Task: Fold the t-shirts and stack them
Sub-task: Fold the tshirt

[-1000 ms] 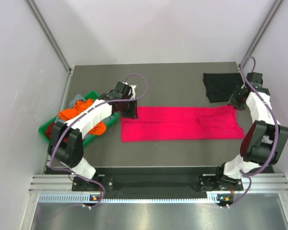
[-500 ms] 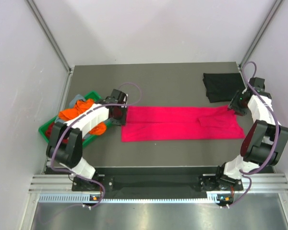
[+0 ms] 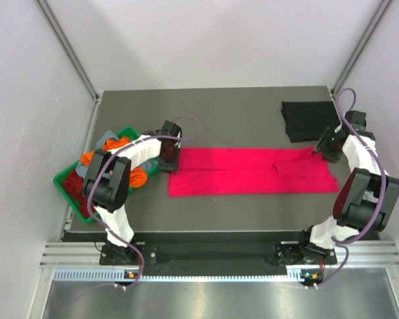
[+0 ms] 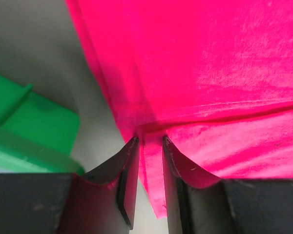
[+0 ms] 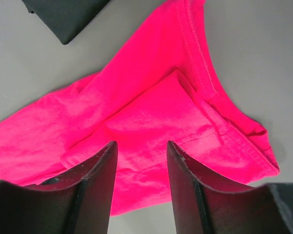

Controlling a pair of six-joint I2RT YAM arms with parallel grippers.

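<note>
A bright pink-red t-shirt (image 3: 253,171) lies flat across the middle of the table as a long folded band. My left gripper (image 3: 171,154) sits low at the middle of its left edge. In the left wrist view the jaws (image 4: 150,141) stand narrowly open, and the pink cloth (image 4: 210,63) has its left edge running between them. My right gripper (image 3: 321,150) hovers open over the shirt's right end, above the folded sleeve and collar (image 5: 151,97). A folded black t-shirt (image 3: 307,118) lies at the back right, apart from both grippers.
A green tray (image 3: 60,178) at the left table edge holds orange (image 3: 139,178), dark red (image 3: 73,183) and grey-blue (image 3: 106,137) tees. My left arm reaches over it. The tray's corner (image 4: 34,122) shows close beside the left fingers. Grey walls enclose the table.
My left gripper swung left off the shirt's corner, then came back onto its left edge, its arm now folded over the tray. My right gripper stayed over the shirt's right end.
</note>
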